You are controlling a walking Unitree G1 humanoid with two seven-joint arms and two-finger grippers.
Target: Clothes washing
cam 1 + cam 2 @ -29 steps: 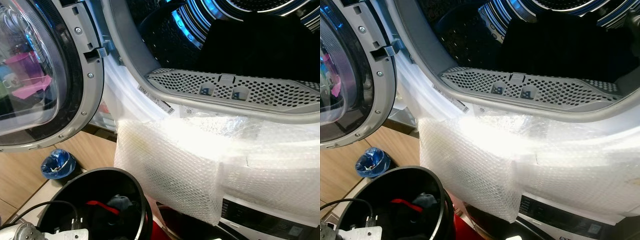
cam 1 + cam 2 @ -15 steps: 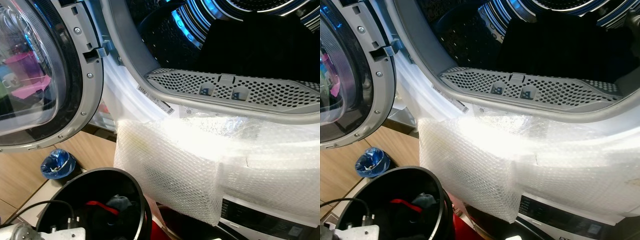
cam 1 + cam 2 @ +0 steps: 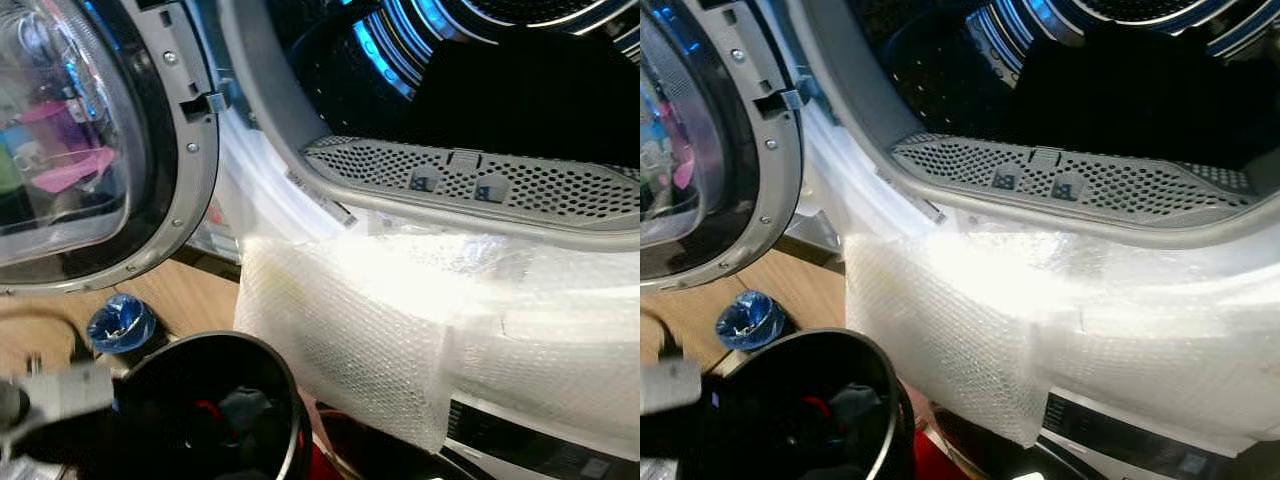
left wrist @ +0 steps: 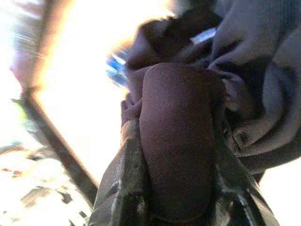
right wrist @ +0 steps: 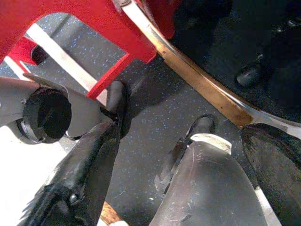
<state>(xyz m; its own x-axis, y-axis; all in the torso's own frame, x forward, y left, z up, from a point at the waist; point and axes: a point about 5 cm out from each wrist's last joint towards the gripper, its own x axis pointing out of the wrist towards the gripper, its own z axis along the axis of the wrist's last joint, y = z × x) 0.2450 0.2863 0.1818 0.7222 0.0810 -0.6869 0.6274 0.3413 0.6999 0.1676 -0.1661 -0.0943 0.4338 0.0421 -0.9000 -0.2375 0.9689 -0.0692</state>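
Gripping a fold of dark garment [image 4: 254, 94], the left tool [image 4: 176, 155] has its black fingers [image 4: 127, 188] clamped on the cloth, as the left wrist view shows; in the left eye view that arm [image 3: 55, 395] is a blurred grey shape at the lower left, beside the rim of a round black laundry basket [image 3: 285, 420] that holds dark and red clothes [image 3: 225, 415]. The right tool [image 5: 141, 165] hangs low with its fingers [image 5: 89, 165] spread apart above a dark speckled floor [image 5: 155, 108], near a red frame [image 5: 94, 28]. Behind the basket a sheet of bubble wrap [image 3: 400, 320] covers the front of the washing machine [image 3: 530, 450]. Further back its perforated grey rim [image 3: 480, 180] opens into the dark drum [image 3: 520, 80], and the round glass door [image 3: 90, 150] stands open at the left over the wooden floor [image 3: 190, 290], where a small blue bag [image 3: 118, 322] lies
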